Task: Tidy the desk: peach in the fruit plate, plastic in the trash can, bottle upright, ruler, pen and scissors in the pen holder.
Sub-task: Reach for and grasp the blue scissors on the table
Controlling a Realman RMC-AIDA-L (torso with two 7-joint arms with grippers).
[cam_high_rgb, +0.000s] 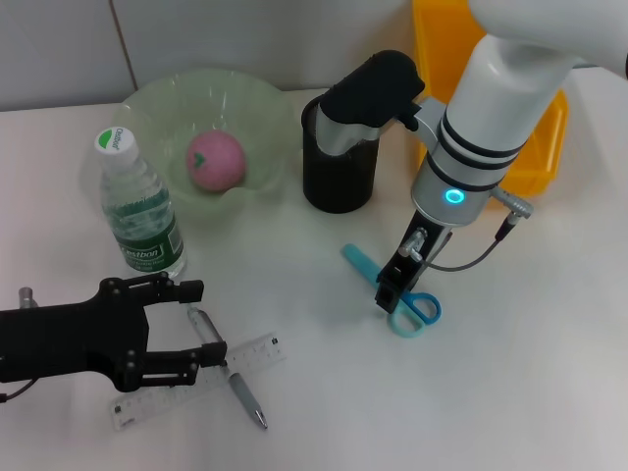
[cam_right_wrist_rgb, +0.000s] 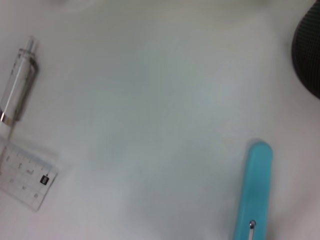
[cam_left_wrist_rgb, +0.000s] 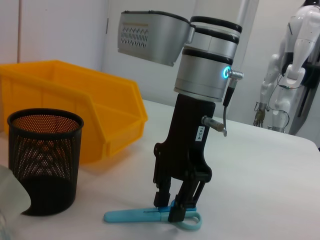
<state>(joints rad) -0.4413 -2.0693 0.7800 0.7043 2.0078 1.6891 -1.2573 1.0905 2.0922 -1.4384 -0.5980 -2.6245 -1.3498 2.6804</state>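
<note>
Two jobs done: peach (cam_high_rgb: 215, 160) plated, bottle (cam_high_rgb: 140, 205) upright; right pincer (cam_left_wrist_rgb: 174, 209) closing on scissors (cam_left_wrist_rgb: 150, 216) beside pen holder (cam_high_rgb: 337, 167); left pincer (cam_high_rgb: 183, 332) open.

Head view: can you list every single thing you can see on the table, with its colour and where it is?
peach: 1, pink, in the fruit plate
fruit plate: 1, pale green, far left of the table
bottle: 1, clear with green label and white cap, upright, front of the plate
pen holder: 1, black mesh, middle back
bin: 1, yellow, back right
scissors: 1, light blue, lying flat in the middle
ruler: 1, clear, front left, under the pen
pen: 1, silver-grey, lying across the ruler
table: 1, white
left tool: 1, black, open, around the pen and ruler
right tool: 1, black, down at the scissors' handles
</note>
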